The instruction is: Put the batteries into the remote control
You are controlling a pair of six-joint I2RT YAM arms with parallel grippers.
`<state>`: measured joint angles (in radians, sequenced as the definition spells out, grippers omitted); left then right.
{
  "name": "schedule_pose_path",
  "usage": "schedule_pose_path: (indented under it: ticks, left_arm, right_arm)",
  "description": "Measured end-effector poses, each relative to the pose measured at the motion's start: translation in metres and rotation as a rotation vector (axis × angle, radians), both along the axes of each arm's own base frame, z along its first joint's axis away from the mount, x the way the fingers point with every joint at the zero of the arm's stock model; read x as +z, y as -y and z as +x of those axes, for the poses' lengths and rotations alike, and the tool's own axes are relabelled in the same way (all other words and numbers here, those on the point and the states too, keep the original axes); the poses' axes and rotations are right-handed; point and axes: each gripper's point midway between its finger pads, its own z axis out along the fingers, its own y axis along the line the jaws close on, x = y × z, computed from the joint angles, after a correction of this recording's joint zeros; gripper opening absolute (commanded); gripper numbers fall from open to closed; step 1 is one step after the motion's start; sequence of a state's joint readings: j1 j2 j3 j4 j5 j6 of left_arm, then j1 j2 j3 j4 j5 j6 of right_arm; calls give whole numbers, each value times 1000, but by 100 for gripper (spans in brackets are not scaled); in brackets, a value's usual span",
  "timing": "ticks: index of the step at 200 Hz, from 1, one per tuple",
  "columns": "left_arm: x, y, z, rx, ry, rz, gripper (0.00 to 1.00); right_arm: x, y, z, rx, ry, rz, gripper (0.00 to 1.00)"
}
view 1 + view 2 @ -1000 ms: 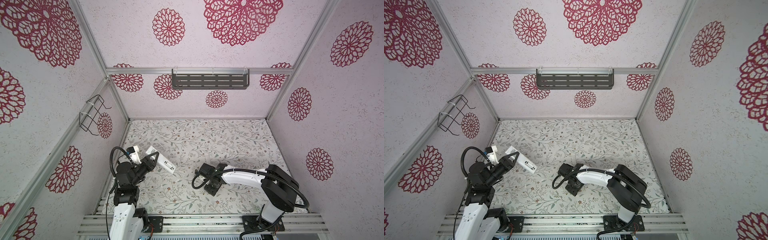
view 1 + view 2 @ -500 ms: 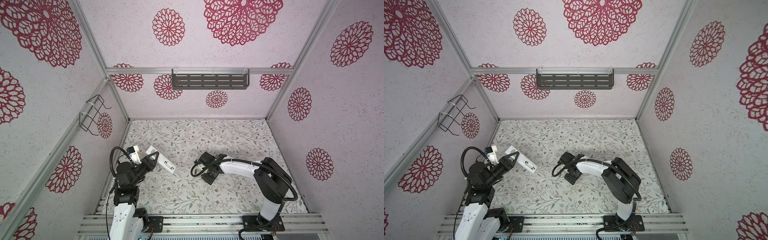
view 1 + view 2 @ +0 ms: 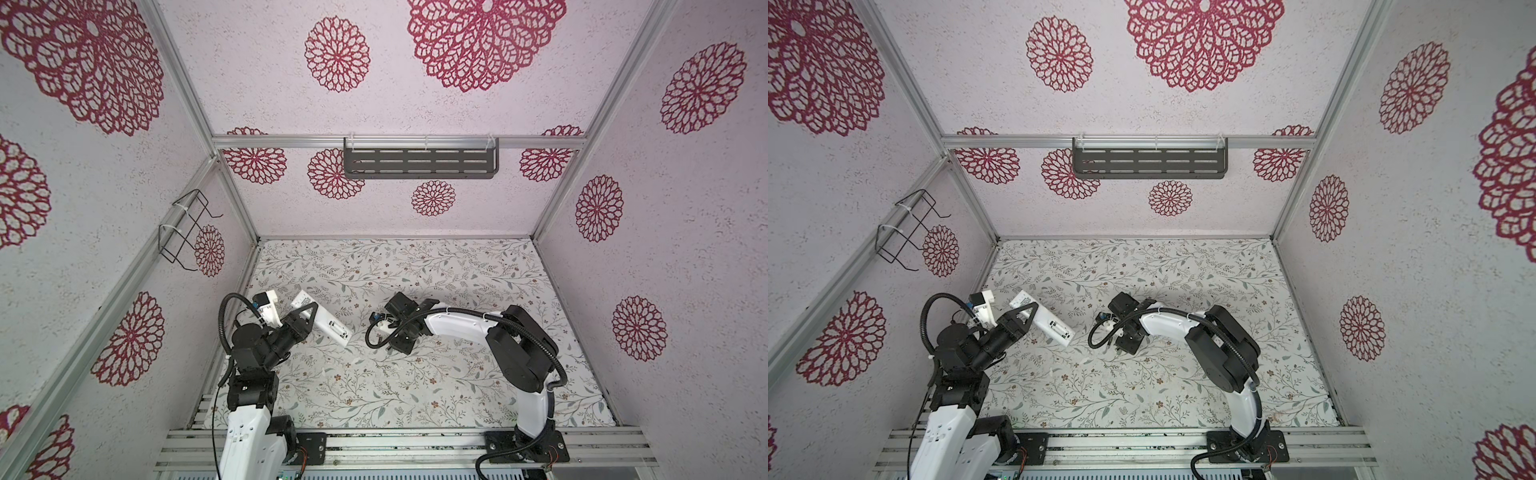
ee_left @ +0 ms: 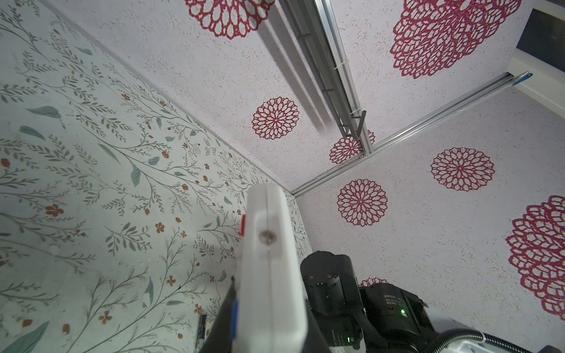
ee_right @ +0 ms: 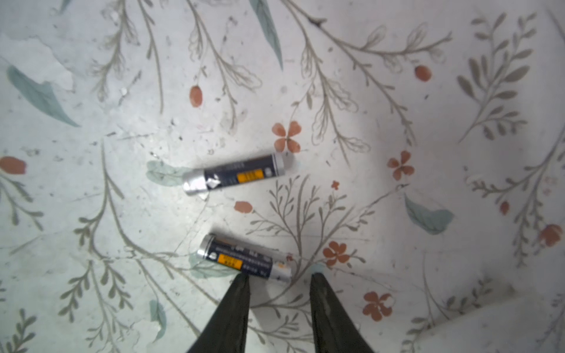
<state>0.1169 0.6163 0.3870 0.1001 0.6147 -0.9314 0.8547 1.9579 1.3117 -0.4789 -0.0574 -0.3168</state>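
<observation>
My left gripper is shut on the white remote control, holding it tilted above the left side of the floral table; both top views show it. In the left wrist view the remote control stands out between the dark fingers, with one battery on the table beyond. My right gripper points down near the table's middle. In the right wrist view it is open and holds nothing. Two dark batteries lie ahead: the nearer just past the fingertips, the farther apart.
The right arm's black wrist is close beside the remote. A grey slotted shelf hangs on the back wall and a wire basket on the left wall. An aluminium rail runs along the table's front edge.
My right gripper has moved away from the front edge and a little left, and its jaws have narrowed. The left arm and the remote have not moved.
</observation>
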Motion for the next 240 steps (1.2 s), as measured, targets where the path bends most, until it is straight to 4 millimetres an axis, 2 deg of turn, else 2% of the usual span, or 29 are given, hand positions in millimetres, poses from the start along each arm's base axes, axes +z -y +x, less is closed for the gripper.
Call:
schedule_pose_path:
  ticks: [36,58,102,159,240]
  left_arm:
    - [0,0,0,-1,8,-2,13]
    - [0,0,1,-1,9,-4,13]
    - [0,-2,1,8,12,-1,12]
    - [-22,-24,3,135,-109,73,13]
    - [-24,-41,2,224,-162,131,12]
  right_arm:
    - [1,1,5,12,16,4,59]
    - [2,0,8,23,25,9,63]
    - [2,-14,13,84,28,27,64]
    - [4,-39,22,206,51,72,61]
    - [5,-72,34,402,92,119,60]
